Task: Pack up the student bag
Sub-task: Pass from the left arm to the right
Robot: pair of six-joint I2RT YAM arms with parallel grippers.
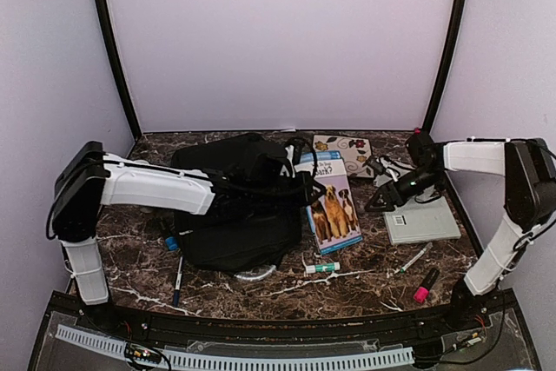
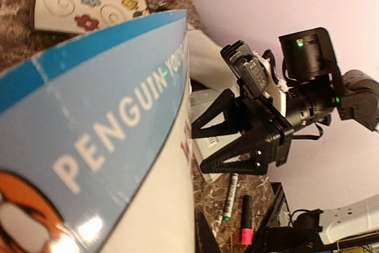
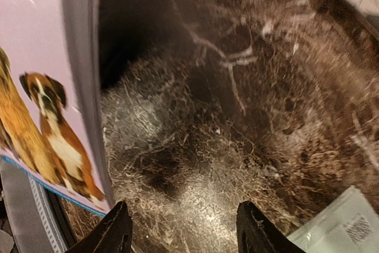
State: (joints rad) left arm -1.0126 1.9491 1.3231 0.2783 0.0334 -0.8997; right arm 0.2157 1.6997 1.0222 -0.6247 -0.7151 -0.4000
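Note:
The student bag point(image 1: 230, 215) lies black and slumped at the table's middle left. My left arm reaches across it. My left gripper point(image 1: 306, 187) is shut on the upper left edge of a dog picture book point(image 1: 334, 208). In the left wrist view the book's blue cover point(image 2: 100, 128) fills the left side, with one dark fingertip point(image 2: 214, 236) showing beside it. My right gripper point(image 1: 379, 201) stands open just right of the book, with nothing between its fingers point(image 3: 115, 232). It hangs over bare marble. The book point(image 3: 41, 128) is at its left, with shadow under its edge.
A floral notebook point(image 1: 344, 154) lies behind the book and a grey flat case point(image 1: 423, 220) sits under the right arm. Near the front lie a green-tipped marker point(image 1: 323, 267), a thin pen point(image 1: 415, 258), a pink highlighter point(image 1: 426, 286) and a dark pen point(image 1: 178, 280).

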